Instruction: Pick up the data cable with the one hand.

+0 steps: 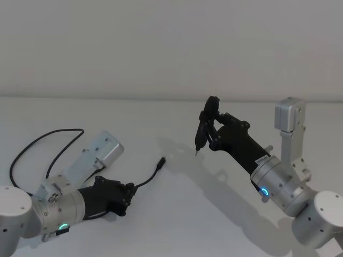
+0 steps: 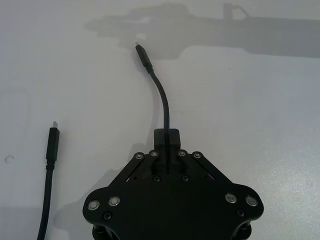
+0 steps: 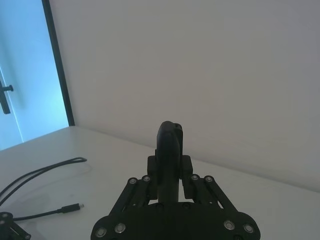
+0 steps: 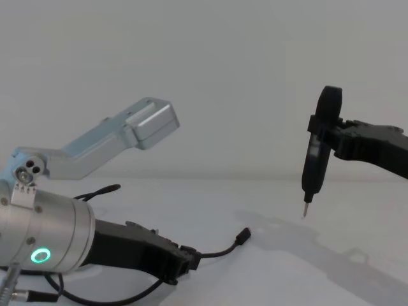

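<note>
Left gripper (image 1: 129, 190) clamps the thin black data cable (image 1: 150, 178) near its slim plug. Right gripper (image 1: 213, 122), raised, holds a pointed tool (image 1: 201, 135).

Bare table (image 1: 177, 219) is lying before my left gripper (image 1: 128, 194); the data cable (image 2: 165, 105) is crossing it; the pointed tool (image 1: 202, 128) is hanging well apart.

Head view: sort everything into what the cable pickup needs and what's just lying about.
Job: data cable; left end effector, shut on it.
Lying about: right end effector, raised, holding a pointed black tool; white table.
</note>
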You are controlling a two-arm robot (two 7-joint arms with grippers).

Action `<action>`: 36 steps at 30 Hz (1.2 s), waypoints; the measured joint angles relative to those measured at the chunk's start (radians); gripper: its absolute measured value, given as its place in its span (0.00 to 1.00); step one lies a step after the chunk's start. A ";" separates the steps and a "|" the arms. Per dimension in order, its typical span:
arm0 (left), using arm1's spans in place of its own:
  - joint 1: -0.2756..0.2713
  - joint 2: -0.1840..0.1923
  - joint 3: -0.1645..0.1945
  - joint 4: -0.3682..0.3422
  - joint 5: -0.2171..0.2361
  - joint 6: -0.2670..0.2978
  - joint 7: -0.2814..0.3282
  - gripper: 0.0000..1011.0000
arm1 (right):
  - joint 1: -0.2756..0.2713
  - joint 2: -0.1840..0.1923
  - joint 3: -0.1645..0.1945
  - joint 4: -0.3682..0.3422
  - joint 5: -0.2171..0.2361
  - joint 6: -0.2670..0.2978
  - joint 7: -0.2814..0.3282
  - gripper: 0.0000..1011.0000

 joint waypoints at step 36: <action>-0.003 0.019 0.015 -0.009 0.001 -0.027 -0.079 0.04 | 0.006 -0.009 -0.044 0.027 -0.020 -0.010 0.017 0.27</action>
